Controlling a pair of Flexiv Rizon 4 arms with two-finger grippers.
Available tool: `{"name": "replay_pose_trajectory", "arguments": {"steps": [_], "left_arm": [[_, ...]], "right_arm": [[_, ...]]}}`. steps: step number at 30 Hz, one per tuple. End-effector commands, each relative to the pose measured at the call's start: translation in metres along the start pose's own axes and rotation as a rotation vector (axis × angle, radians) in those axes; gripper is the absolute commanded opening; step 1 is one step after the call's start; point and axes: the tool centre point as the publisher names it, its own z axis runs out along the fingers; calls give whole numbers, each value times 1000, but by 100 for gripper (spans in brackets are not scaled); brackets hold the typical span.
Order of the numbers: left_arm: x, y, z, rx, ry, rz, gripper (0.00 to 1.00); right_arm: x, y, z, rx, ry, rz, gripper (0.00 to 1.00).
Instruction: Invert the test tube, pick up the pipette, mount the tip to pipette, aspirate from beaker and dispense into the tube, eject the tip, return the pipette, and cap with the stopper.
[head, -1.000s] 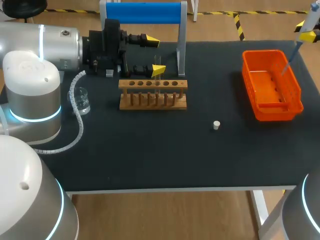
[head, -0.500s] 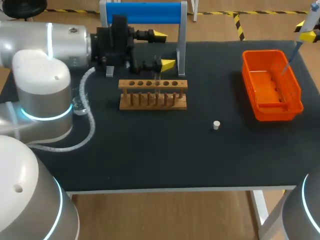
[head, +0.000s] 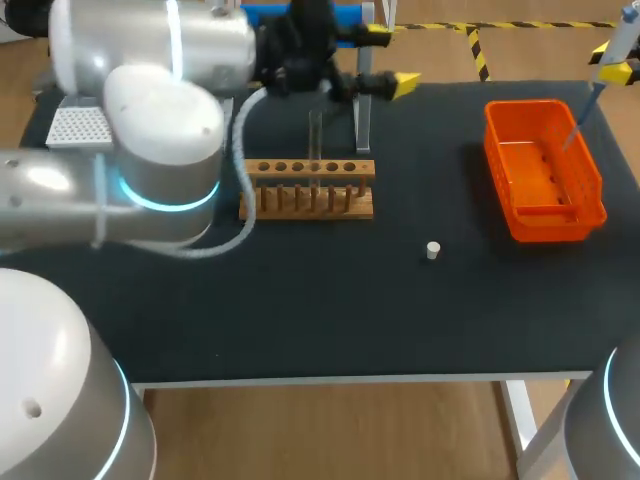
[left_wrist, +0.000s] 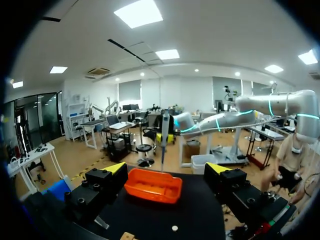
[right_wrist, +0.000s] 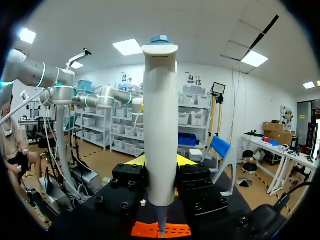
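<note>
The pipette (right_wrist: 160, 125) stands upright, clamped between the two fingers of the right pincer (right_wrist: 160, 164), which grip its white body from both sides. In the head view this pincer (head: 612, 62) shows only at the far right corner. The pipette (head: 605, 75) slants down from it, and its thin lower end hangs over the far end of the orange bin (head: 545, 170). From the right wrist, the bin (right_wrist: 160, 230) lies directly under the pipette's point. What the bin holds cannot be made out.

The test tube (head: 315, 135) stands upright in the wooden rack (head: 305, 188) near the middle of the bench (head: 300, 300), in a hole right of the rack's middle, and rises clear above the rack. The small white stopper (head: 432, 250) lies on the bench between the rack and the bin, apart from both and nearer the front edge. A stand (head: 362, 120) with a blue bar rises just behind the rack, and a white tip box (head: 78, 125) sits at the far left, partly behind the left arm (head: 160, 150).

That arm bulks over the left side of the bench and stretches along the back edge. The left pincer (head: 390, 58) sits high behind the rack with its fingers apart, holding nothing. From its wrist, the left pincer (left_wrist: 167, 168) faces the bin (left_wrist: 153, 185), with the pipette (left_wrist: 164, 135) hanging above the bin and the stopper (left_wrist: 173, 228) on the bench closer to the pincer than the bin.
</note>
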Motion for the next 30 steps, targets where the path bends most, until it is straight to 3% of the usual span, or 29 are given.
{"name": "replay_pose_trajectory", "arguments": {"steps": [1, 7, 15, 16, 17, 18, 19, 30], "left_arm": [[-10, -20, 67, -50, 13, 0, 100], [-12, -37, 103, -44, 57, -4, 100], [-12, -37, 103, -44, 57, -4, 100], [-12, -37, 103, -44, 57, -4, 82], [-12, -37, 103, -44, 57, -4, 45], [-12, -37, 103, -44, 57, -4, 15], [-12, -37, 103, -44, 57, -4, 0], [-12, -37, 103, -44, 57, -4, 0]], "right_arm": [[-1, 0, -2, 2, 5, 0, 0], [-1, 0, -2, 2, 5, 0, 0], [-1, 0, -2, 2, 5, 0, 0], [-1, 0, -2, 2, 5, 0, 0], [-1, 0, -2, 2, 5, 0, 0], [-1, 0, -2, 2, 5, 0, 0], [-1, 0, -2, 2, 5, 0, 0], [-1, 0, -2, 2, 5, 0, 0]]}}
